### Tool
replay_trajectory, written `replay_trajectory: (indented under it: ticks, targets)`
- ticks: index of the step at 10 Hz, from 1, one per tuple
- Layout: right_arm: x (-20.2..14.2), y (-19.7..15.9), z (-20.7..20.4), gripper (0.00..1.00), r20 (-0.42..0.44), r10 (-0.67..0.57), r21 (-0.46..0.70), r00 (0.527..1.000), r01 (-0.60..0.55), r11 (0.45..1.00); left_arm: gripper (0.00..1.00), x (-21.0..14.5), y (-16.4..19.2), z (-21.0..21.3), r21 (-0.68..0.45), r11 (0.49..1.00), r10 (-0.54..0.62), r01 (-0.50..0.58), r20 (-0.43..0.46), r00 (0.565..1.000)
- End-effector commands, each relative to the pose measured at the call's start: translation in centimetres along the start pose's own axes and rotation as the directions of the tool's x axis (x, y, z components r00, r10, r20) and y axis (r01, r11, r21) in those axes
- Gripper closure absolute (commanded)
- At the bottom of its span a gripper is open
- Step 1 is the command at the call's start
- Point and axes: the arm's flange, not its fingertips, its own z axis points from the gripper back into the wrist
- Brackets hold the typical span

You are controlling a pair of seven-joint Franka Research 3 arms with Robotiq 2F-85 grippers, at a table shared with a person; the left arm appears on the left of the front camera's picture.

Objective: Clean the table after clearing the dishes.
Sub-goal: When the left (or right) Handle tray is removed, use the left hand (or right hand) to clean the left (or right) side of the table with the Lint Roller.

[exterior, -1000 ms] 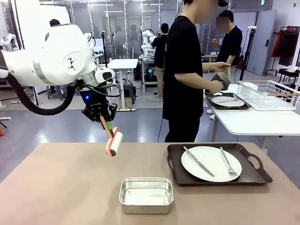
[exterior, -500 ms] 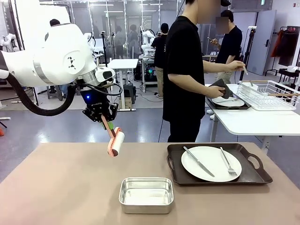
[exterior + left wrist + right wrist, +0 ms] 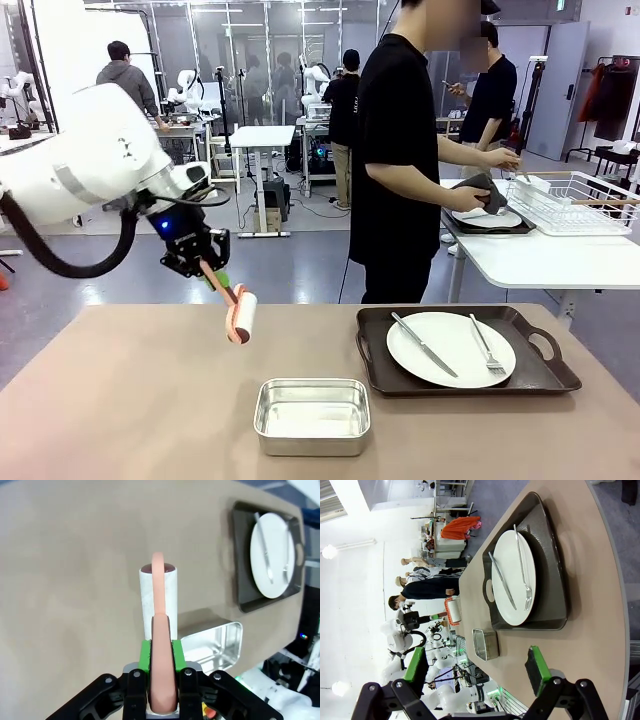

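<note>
**Front view: roller held above the table, one tray yet to clear**

The left gripper (image 3: 212, 272) is clamped on the pink handle of a roller (image 3: 241, 314), which hangs tilted in the air over the far left part of the table (image 3: 120, 400), touching nothing. In the left wrist view the green pads press the handle from both sides, and the white roll (image 3: 157, 597) points away over bare tabletop. The right gripper (image 3: 476, 667) has its fingers wide apart and holds nothing.

A dark tray (image 3: 545, 378) sits on the right half of the table, carrying a white plate (image 3: 452, 338) with a knife (image 3: 425, 345) and a fork (image 3: 484, 346). A steel pan (image 3: 312, 384) stands near the front middle. Behind, a person's hand (image 3: 482, 192) wipes a plate on a second tray on a white side table.

As I judge it, the clearing is half done, so rolling should stay on the free left side for now. To do it well:

- Level the wrist so the roll lies flat along its whole length before it touches down.
- Press lightly so the roll turns and does not skid.
- Work in straight, overlapping lanes, stopping short of the pan and tray.
- Keep the handle tight in the pads, since a sideways drag could twist it.
</note>
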Motion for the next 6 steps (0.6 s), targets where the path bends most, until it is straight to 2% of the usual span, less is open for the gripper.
replay_trajectory:
  ticks: [1, 3, 6]
  targets:
    - [-0.2, 0.3, 0.1, 0.0, 0.002, 0.003, 0.002, 1.0, -0.003, 1.0, 0.79, 0.2, 3.2, -1.8, -0.091, 0.995, 0.031, -0.034, -0.037, 0.999]
    - [-0.2, 0.3, 0.1, 0.0, 0.002, 0.003, 0.002, 1.0, -0.003, 1.0, 0.79, 0.7, 5.5, -3.3, -0.192, 0.98, 0.032, -0.043, -0.057, 0.998]
    - [-0.2, 0.3, 0.1, 0.0, 0.002, 0.003, 0.002, 1.0, -0.003, 1.0, 0.79, 1.6, 8.3, -5.5, -0.253, 0.966, 0.033, -0.054, -0.086, 0.996]
